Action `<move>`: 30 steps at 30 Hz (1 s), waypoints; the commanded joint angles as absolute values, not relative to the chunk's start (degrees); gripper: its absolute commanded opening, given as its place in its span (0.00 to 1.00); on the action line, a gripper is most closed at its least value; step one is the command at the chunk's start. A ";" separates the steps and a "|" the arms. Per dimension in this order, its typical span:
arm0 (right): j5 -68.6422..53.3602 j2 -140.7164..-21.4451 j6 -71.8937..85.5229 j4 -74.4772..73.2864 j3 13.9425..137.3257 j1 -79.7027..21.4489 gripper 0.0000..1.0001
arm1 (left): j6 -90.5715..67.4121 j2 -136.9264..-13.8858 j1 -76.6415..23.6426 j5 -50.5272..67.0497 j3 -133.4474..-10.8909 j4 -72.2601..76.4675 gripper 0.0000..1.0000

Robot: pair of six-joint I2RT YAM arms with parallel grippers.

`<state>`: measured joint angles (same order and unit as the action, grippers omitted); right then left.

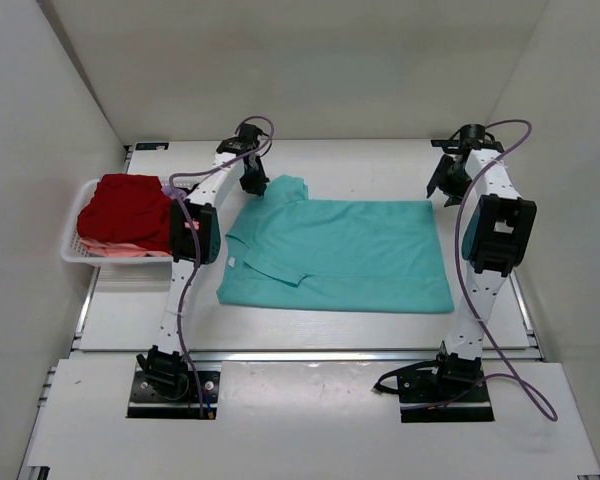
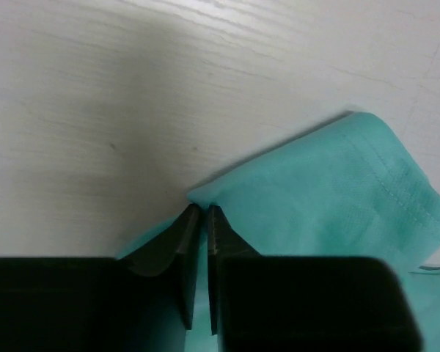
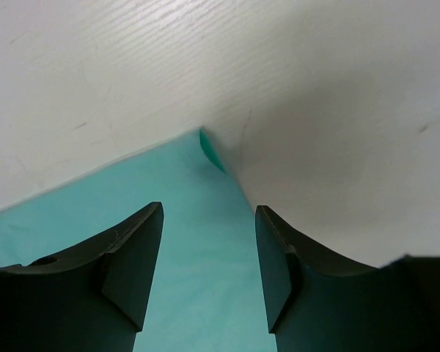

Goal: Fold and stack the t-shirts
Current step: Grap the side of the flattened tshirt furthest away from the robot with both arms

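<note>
Over at the left edge of the table (image 1: pixel 380 165) sits the white mesh basket (image 1: pixel 70 243), and it is well loaded: a dark red shirt (image 1: pixel 130 210) is heaped on top, bulging above the rim, and a pink shirt (image 1: pixel 115 251) peeks out underneath it along the near wall. Both are bunched, not folded flat. The left arm's forearm runs right past the basket's right side.

Centre stage is the teal shirt (image 1: pixel 340 255), spread flat on the table between the two arms, collar towards the left, hem towards the right, well apart from the basket's contents.

Now the claws. The left gripper (image 2: pixel 204 209) is down at the far left sleeve, and from its wrist view the two fingers are drawn almost together with only a thin slit between them. They are nipping the very edge of the teal cloth, which rises to a little point at the tips. Bare table lies beyond.

On the other side, the right gripper (image 3: pixel 209 213) is at the shirt's far right corner. Its fingers stand clearly spread, and nothing is held. Teal cloth shows in the gap between them, the corner tip of the hem just ahead, slightly curled up off the tabletop.
</note>
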<state>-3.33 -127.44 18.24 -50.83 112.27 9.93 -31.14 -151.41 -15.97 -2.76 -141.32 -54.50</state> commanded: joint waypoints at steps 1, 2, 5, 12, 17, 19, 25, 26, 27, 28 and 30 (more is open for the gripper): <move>-2.11 -130.60 18.63 -50.27 117.23 9.76 0.51 | -29.18 -151.35 -17.23 -2.46 -140.10 -56.95 0.15; -2.37 -131.82 18.81 -50.80 118.46 9.84 0.53 | -29.44 -151.26 -17.05 -2.11 -140.10 -57.21 0.13; -3.33 -134.55 18.54 -51.06 120.84 9.32 0.53 | -29.27 -150.91 -17.23 -2.19 -139.83 -57.39 0.00; -5.44 -140.98 18.54 -55.81 128.05 7.38 0.47 | -29.44 -149.77 -16.00 -2.03 -141.68 -57.57 0.00; -4.93 -139.84 18.28 -55.47 127.79 6.94 0.00 | -30.85 -148.19 -13.98 -0.35 -142.90 -56.52 0.00; -3.17 -140.01 17.23 -55.63 129.02 7.21 0.00 | -30.59 -147.13 -13.54 1.23 -143.35 -56.51 0.00; -3.16 -135.81 15.56 -55.81 127.98 9.58 0.00 | -26.73 -140.29 -13.80 3.34 -139.06 -56.16 0.00; -3.43 -134.14 15.38 -55.90 127.01 9.41 0.00 | -25.76 -138.62 -13.97 3.17 -137.82 -56.68 0.00; -4.12 -133.08 15.29 -55.64 124.22 9.75 0.00 | -25.58 -137.04 -14.06 3.08 -136.59 -57.30 0.00; -4.48 -130.80 15.29 -54.94 121.58 9.58 0.00 | -25.75 -136.24 -14.15 3.25 -135.02 -57.22 0.00; -4.31 -127.28 14.42 -54.06 116.23 8.97 0.00 | -25.66 -132.99 -14.85 2.90 -132.29 -57.65 0.00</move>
